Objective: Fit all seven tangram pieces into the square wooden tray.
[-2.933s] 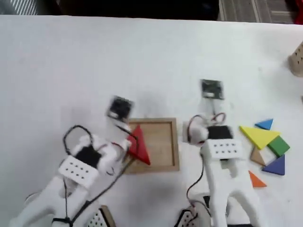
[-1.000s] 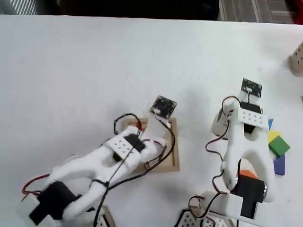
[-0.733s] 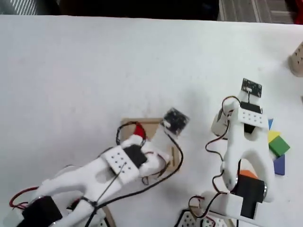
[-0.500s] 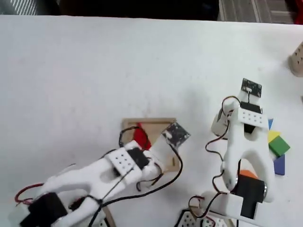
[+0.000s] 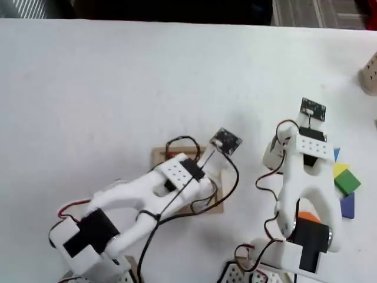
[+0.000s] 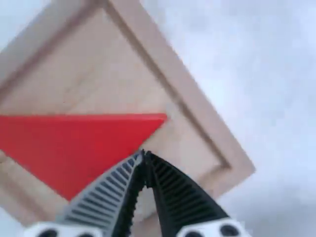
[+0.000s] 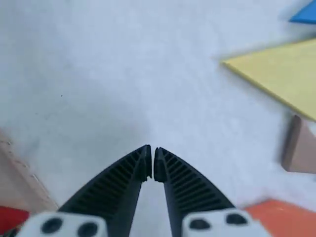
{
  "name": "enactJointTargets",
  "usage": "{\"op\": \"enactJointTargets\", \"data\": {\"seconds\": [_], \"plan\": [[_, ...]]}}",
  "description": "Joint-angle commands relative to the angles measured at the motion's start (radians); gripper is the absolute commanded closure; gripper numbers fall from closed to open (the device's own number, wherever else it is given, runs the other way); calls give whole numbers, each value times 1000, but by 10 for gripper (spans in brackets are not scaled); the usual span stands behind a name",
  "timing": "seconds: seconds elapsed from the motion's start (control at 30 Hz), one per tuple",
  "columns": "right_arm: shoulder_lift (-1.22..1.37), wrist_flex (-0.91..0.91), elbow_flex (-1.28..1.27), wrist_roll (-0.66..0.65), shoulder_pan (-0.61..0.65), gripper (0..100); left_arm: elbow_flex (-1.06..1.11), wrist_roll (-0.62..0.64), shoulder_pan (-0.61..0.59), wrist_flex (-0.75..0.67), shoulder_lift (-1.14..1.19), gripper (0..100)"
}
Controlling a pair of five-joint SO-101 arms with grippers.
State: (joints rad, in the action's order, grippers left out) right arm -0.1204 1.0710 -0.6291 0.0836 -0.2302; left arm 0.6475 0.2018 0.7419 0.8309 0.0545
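The left gripper [image 6: 145, 158] hovers over the wooden tray [image 6: 197, 128] with its fingers closed on nothing. Its tips are at the edge of the red triangle [image 6: 74, 143], which lies in the tray. The right gripper [image 7: 152, 160], closed and empty, hangs over the table [image 7: 98, 74], between the tray and the yellow triangle [image 7: 281, 74].

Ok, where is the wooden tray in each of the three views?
High view: tray, lower centre, under the left arm.
Left wrist view: tray beyond the shut left pincer.
Right wrist view: tray corner at the frame edge, beside the right pincer.
Shared landmark, both wrist views: red triangle in it.
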Motion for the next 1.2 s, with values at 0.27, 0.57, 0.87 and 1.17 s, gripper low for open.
{"op": "enactJointTargets", "data": {"seconds": [0.27,0.57,0.87,1.17], "plan": [[-7,2,46,-12,-12,978,-43,5,-28,-316,2,977],[-7,1,46,-12,-12,978,-37,-2,-5,-144,-120,978],[-5,1,46,-12,-12,978,71,-74,-24,-147,-105,978],[-7,1,46,-12,-12,978,-198,21,-67,-163,180,978]]}}
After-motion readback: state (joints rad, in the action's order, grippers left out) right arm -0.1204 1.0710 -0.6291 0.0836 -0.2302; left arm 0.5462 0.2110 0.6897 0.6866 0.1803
